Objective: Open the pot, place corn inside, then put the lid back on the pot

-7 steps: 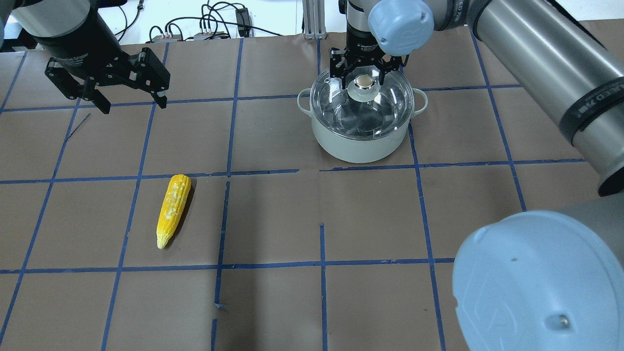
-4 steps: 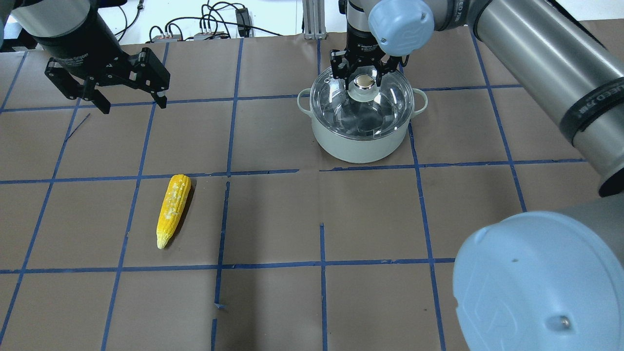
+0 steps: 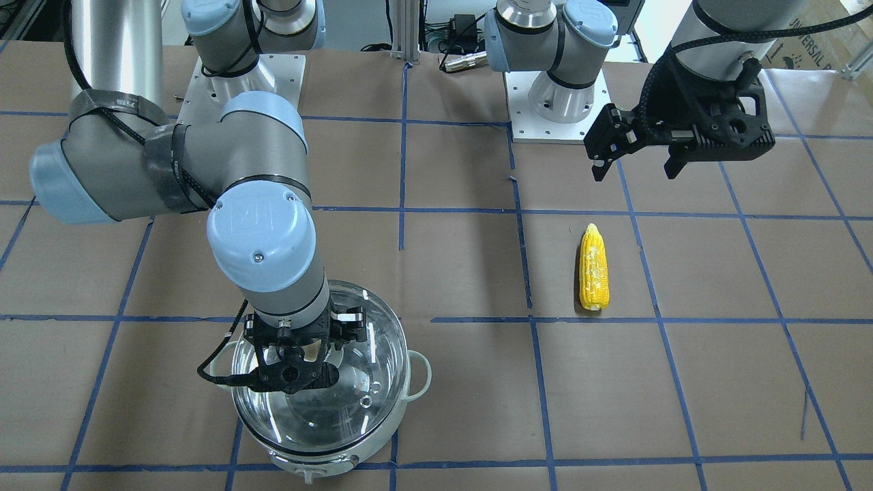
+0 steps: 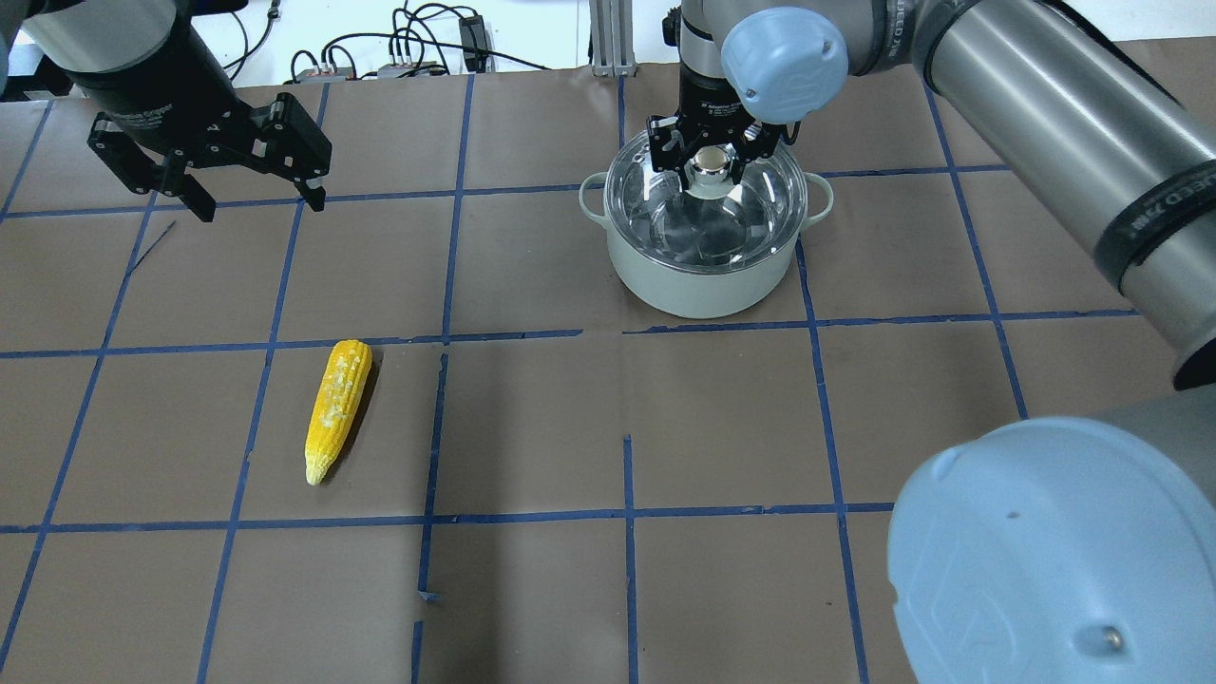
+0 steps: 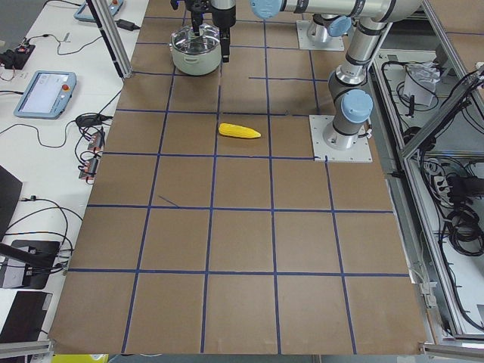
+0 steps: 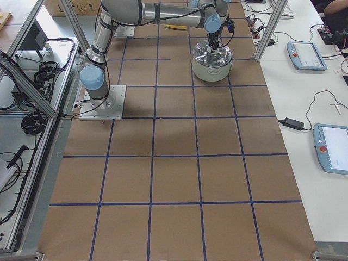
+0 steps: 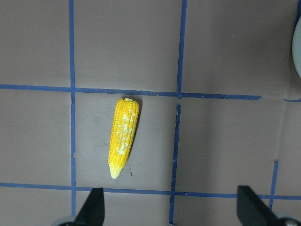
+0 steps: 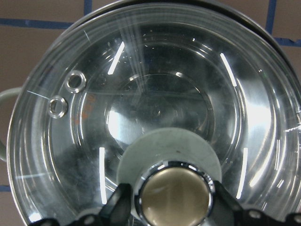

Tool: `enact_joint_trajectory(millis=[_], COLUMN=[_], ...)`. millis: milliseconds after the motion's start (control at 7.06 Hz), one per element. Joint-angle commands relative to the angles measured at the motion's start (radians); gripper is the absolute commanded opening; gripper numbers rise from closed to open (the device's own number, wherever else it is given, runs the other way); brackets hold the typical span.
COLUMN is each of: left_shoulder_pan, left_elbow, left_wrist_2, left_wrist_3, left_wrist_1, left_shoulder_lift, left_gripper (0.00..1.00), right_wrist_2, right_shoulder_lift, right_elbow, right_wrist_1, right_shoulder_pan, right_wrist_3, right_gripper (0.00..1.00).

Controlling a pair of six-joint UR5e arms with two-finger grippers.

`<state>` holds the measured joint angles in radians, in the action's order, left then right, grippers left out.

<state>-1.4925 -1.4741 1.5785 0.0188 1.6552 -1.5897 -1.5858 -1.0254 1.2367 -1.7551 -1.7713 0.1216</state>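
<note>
The pale pot (image 4: 703, 280) stands at the back right of the table with the clear glass lid (image 4: 665, 204) on it. My right gripper (image 4: 711, 171) is down over the lid, its fingers closing in around the beige-topped knob (image 8: 172, 195). The lid (image 8: 155, 84) still rests on the pot's rim. The yellow corn (image 4: 337, 408) lies flat on the table to the left, its point toward me; it also shows in the left wrist view (image 7: 123, 136). My left gripper (image 4: 261, 207) hovers open and empty above the table, beyond the corn.
Brown paper with a blue tape grid covers the table (image 4: 722, 427). Cables and small boxes (image 4: 408, 57) lie past the table's far edge. The right arm's elbow (image 4: 1054, 551) fills the near right corner of the overhead view.
My right gripper has come down slightly and its fingers have closed in on the lid's knob. The left arm, the corn and the pot have not moved.
</note>
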Motion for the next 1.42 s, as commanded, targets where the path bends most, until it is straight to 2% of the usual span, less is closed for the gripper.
enact_joint_trajectory(millis=[0, 283, 567, 850, 992, 1133, 1275], left_shoulder_pan=[0.0, 0.0, 0.0, -0.002, 0.032, 0.07, 0.115], left_elbow=[0.0, 0.0, 0.0, -0.03, -0.113, -0.205, -0.313], left_wrist_2=[0.0, 0.0, 0.0, 0.006, -0.001, -0.002, -0.002], left_wrist_3=[0.0, 0.0, 0.001, 0.029, 0.126, 0.217, 0.254], left_wrist_1=[0.0, 0.0, 0.0, 0.014, -0.011, -0.161, -0.257], left_shoulder_lift=[0.001, 0.001, 0.001, 0.016, 0.008, -0.009, -0.021], left_gripper=[1.0, 1.0, 1.0, 1.0, 1.0, 1.0, 1.0], right_wrist_2=[0.0, 0.0, -0.002, -0.006, -0.008, -0.006, -0.006], right_shoulder_lift=[-0.001, -0.001, 0.002, 0.001, -0.004, -0.03, -0.08], right_elbow=[-0.011, -0.032, -0.124, -0.321, -0.406, -0.463, -0.464], right_wrist_1=[0.0, 0.008, 0.061, 0.263, 0.363, 0.444, 0.51], right_shoulder_pan=[0.006, 0.003, 0.001, 0.033, 0.062, 0.084, 0.096], right_wrist_3=[-0.002, 0.001, 0.01, -0.003, -0.02, -0.042, -0.043], right_gripper=[0.43, 0.24, 0.19, 0.17, 0.17, 0.18, 0.18])
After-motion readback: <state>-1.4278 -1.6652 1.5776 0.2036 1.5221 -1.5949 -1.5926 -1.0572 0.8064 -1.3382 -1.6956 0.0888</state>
